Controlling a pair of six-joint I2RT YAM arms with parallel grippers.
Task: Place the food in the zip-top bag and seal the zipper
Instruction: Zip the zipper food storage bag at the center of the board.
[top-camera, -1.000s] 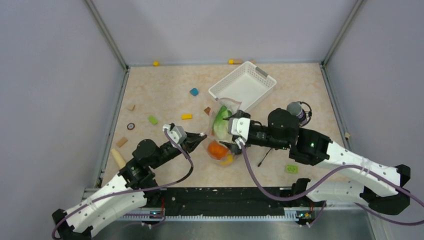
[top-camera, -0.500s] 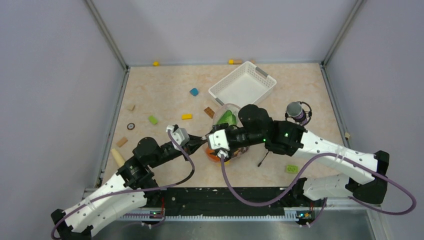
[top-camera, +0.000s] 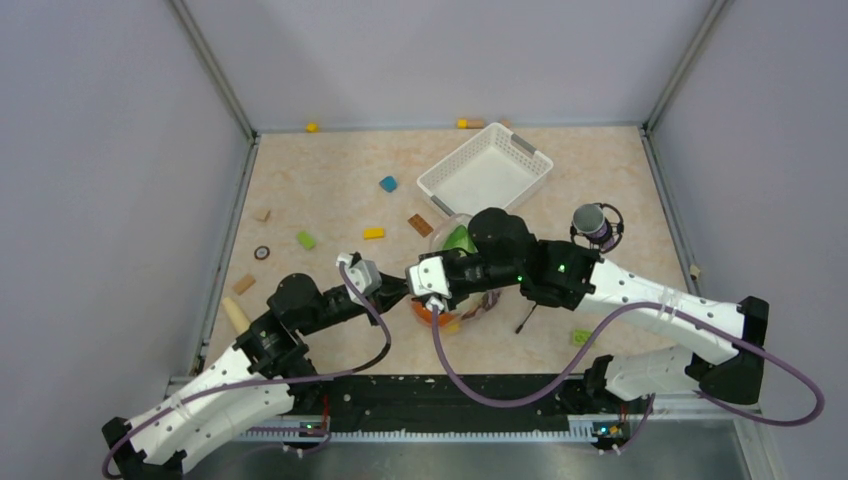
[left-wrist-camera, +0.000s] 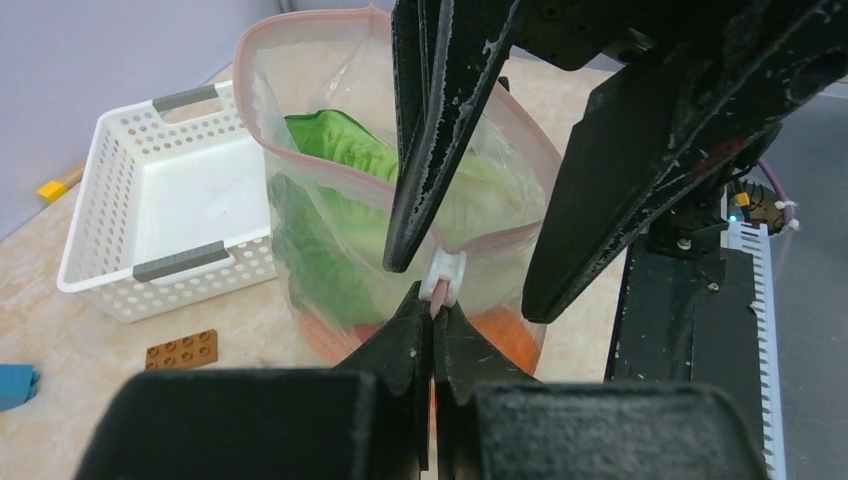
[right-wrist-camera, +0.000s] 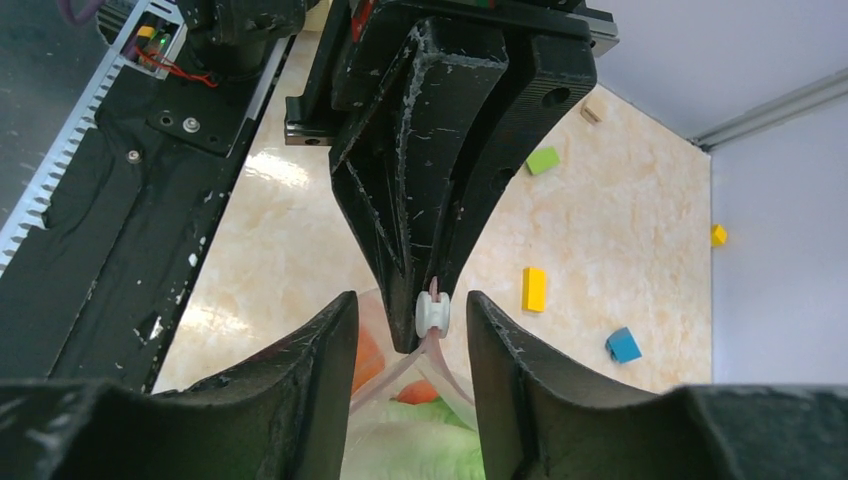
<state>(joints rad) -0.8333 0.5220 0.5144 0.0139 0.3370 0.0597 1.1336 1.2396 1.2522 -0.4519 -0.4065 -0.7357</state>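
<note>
Moved: my right pincer (right-wrist-camera: 410, 305) has swung left across the zip-top bag (left-wrist-camera: 330, 240) to its near-left end, its jaws narrowing on the way. My left pincer (left-wrist-camera: 432, 335) has held its place.
Left pincer: together, clamped on the end of the zipper (left-wrist-camera: 300, 168), just near of the white slider (left-wrist-camera: 443, 278).
Right pincer: jaws apart, one on each side of the slider, with a sliver of gap showing on both sides. It is not gripping.
Bearing on task: judged to be the start of sealing. The bag mouth gapes wide.
Bag: sits between my two arms, just near of the white basket (top-camera: 487, 170).
Contents seen: lettuce (left-wrist-camera: 340, 150) uppermost, orange (left-wrist-camera: 505, 338) at the bottom.
Obscured: from above, my right arm covers most of the bag, so the remaining food cannot be counted.
Far right: a dark purplish item (top-camera: 597, 222) lies well apart from the bag. I cannot tell whether it is the grape bunch.
</note>
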